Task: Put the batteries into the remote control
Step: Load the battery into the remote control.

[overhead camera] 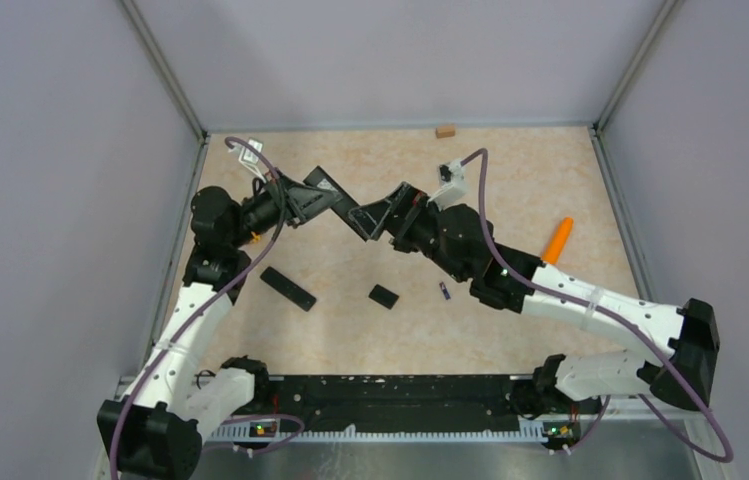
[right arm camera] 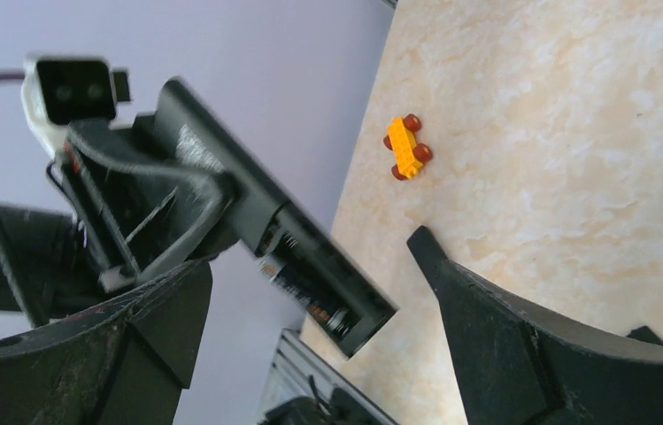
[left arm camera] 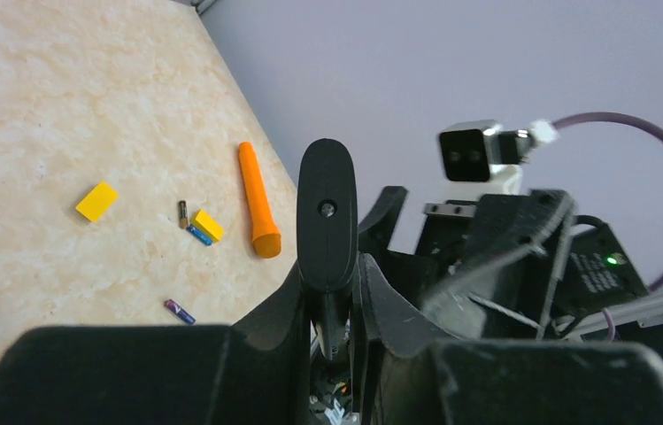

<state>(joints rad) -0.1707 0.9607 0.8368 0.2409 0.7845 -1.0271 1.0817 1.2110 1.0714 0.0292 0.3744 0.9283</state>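
Observation:
My left gripper (left arm camera: 335, 276) is shut on a black remote control (left arm camera: 327, 212) and holds it above the table, edge-on to its camera. In the top view the left gripper (overhead camera: 322, 200) meets my right gripper (overhead camera: 382, 218) mid-table. In the right wrist view the remote (right arm camera: 248, 208) shows its open battery bay, with one dark battery (right arm camera: 305, 288) seated in it. My right gripper (right arm camera: 310, 305) is open, its jaws on either side of the remote's end and apart from it. Loose batteries lie on the table: a purple one (left arm camera: 180, 311), a blue one (left arm camera: 196, 235) and a dark one (left arm camera: 183, 213). One battery (overhead camera: 444, 290) shows from above.
An orange cone-shaped stick (overhead camera: 557, 240) lies right of the arms. Two yellow blocks (left arm camera: 96, 201) (left arm camera: 209, 224) lie near the batteries. A long black bar (overhead camera: 287, 288) and a small black flat piece (overhead camera: 383, 295) lie front centre. A brown block (overhead camera: 444, 130) sits at the back edge. A yellow wheeled toy (right arm camera: 407, 149) lies near the wall.

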